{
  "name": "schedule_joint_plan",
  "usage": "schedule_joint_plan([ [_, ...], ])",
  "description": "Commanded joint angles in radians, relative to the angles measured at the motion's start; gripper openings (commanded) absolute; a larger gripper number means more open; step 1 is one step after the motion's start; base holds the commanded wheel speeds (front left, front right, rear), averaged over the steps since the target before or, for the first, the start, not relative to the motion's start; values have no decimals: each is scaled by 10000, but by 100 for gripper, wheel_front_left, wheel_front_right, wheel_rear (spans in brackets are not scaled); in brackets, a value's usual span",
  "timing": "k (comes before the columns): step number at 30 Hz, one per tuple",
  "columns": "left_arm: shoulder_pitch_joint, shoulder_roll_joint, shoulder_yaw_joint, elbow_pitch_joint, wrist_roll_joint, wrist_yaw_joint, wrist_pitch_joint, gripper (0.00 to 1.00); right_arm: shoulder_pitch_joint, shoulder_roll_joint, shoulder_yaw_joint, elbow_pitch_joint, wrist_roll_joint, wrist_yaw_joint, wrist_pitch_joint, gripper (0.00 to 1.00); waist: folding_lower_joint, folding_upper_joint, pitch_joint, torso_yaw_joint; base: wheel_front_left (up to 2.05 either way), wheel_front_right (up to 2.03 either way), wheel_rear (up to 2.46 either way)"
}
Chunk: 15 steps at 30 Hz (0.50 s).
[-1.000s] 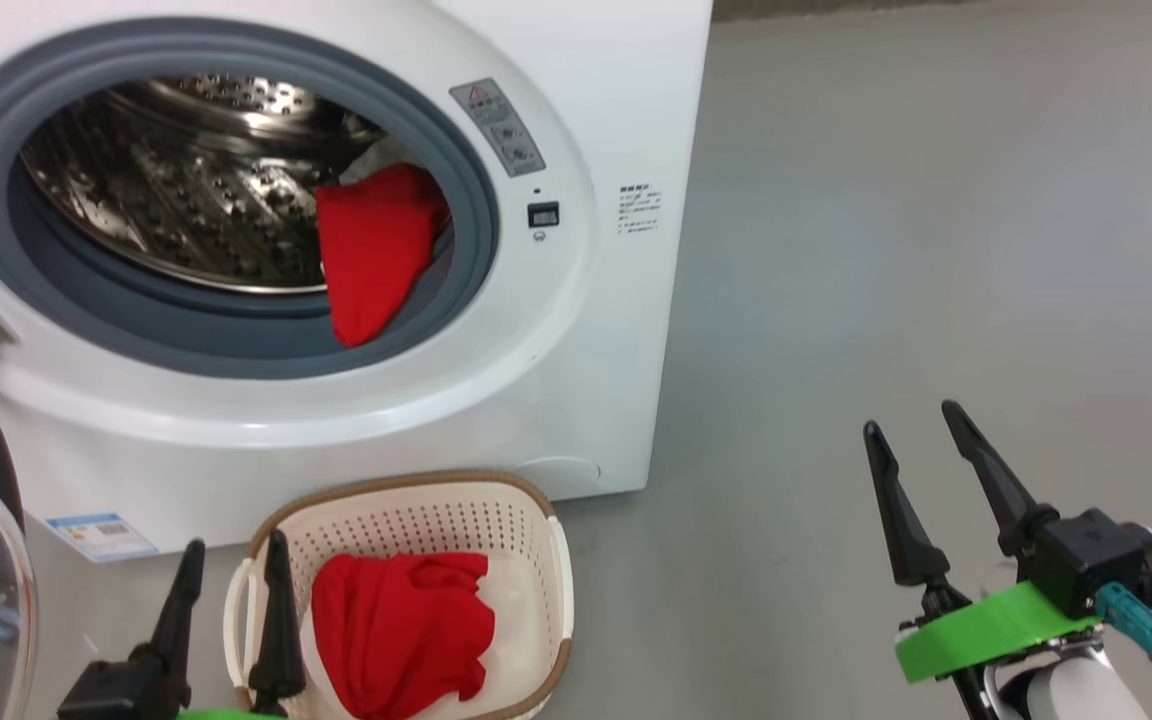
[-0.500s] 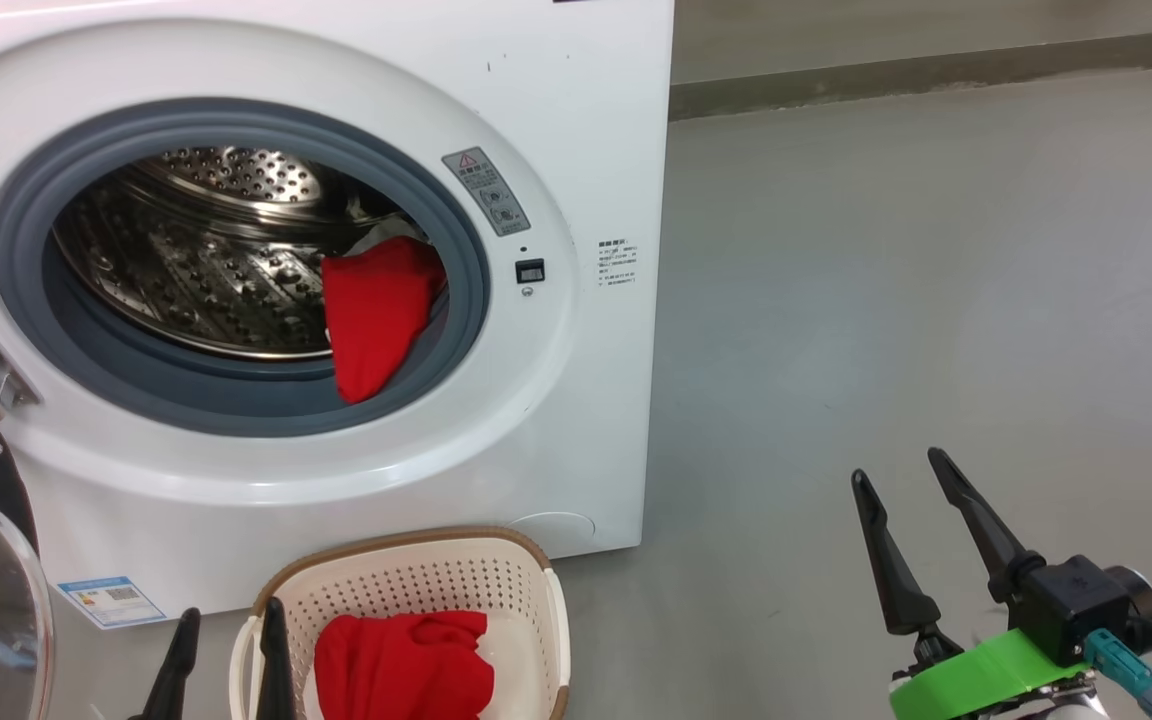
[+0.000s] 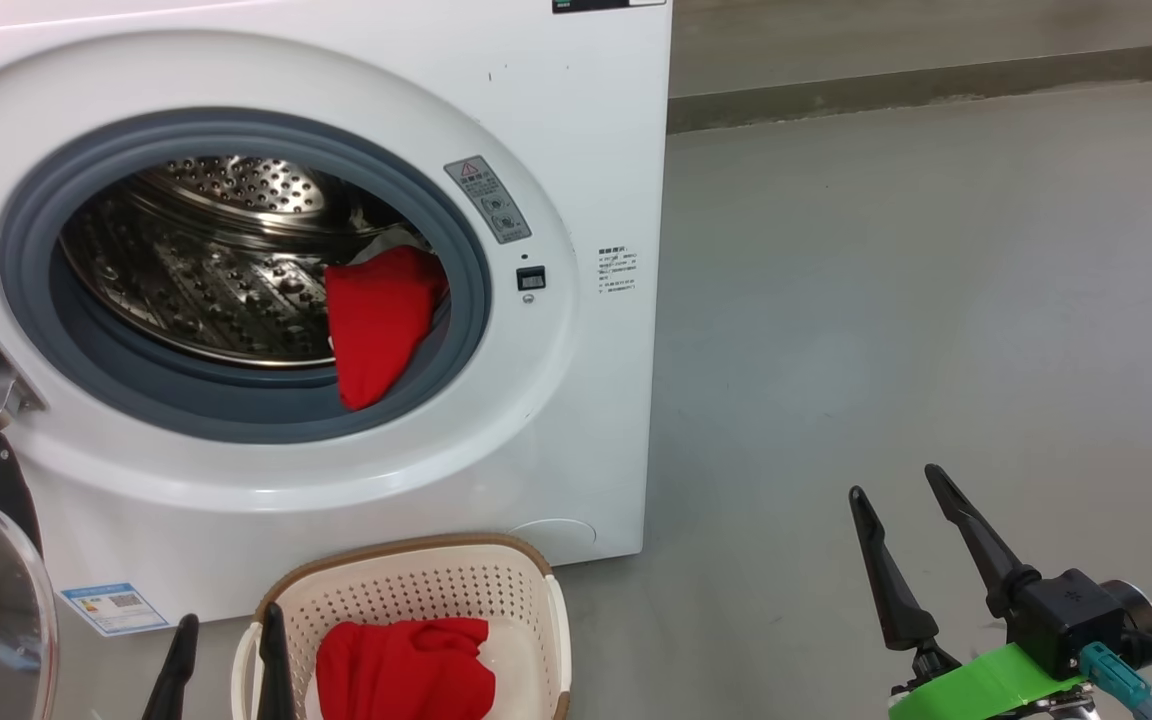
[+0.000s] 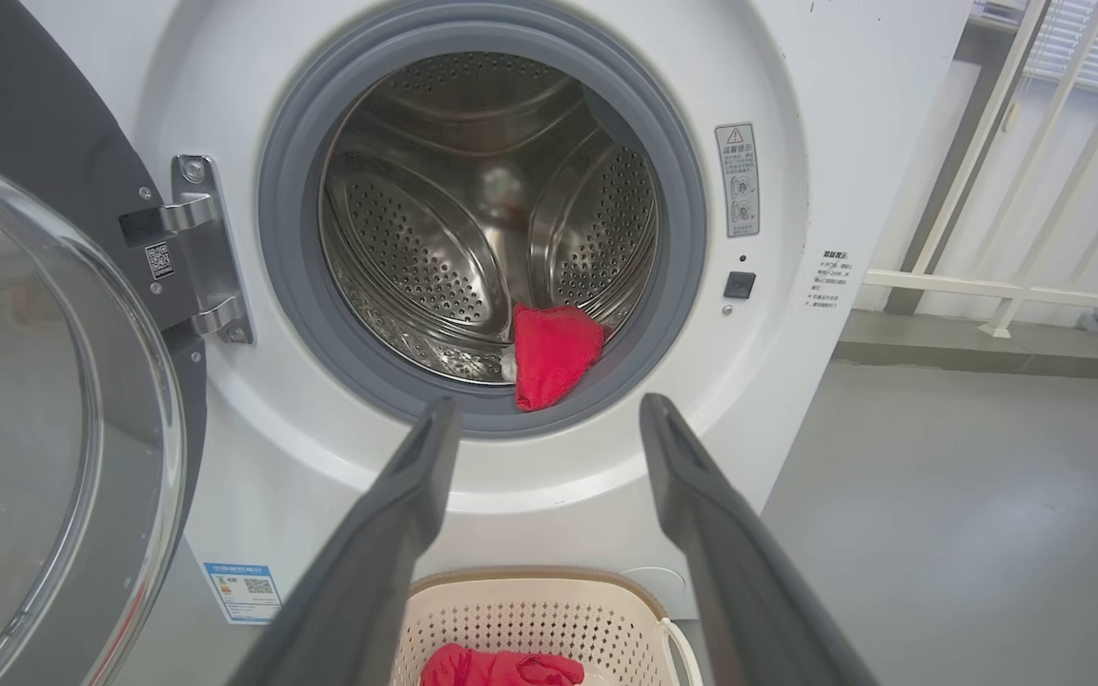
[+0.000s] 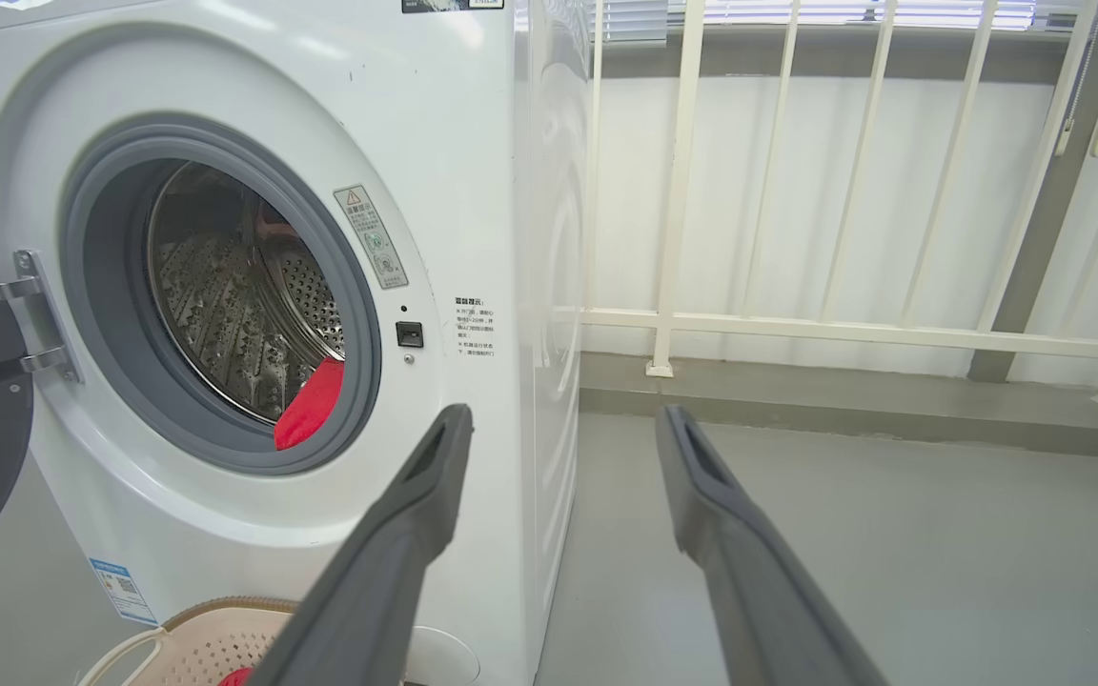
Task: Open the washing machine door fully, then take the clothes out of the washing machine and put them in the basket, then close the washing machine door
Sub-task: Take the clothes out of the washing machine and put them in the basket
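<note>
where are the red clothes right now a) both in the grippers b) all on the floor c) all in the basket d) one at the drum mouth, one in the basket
D: one red garment droops over the grey ring of the washing machine, and a second red piece lies in the basket.

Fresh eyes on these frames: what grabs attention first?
A bright red garment hangs from the steel drum over the grey rubber ring, low right in the washing machine mouth. A second red garment lies in the basket on the floor just in front, and the door stands swung open at the left.
</note>
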Motion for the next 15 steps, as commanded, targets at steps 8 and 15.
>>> schedule_joint_plan([
  [8, -95, 88, 253, -218, -35, 148, -19, 100, -155, -31, 237, -214, 42, 60, -63, 100, 0, -1, 17, 42, 0, 0, 0],
  [15, -210, 82, 239, -178, -58, 265, -57, 100, -145, -31, 265, -243, 27, 60, -63, 100, 0, -1, 145, 94, 0, 0, 0],
])
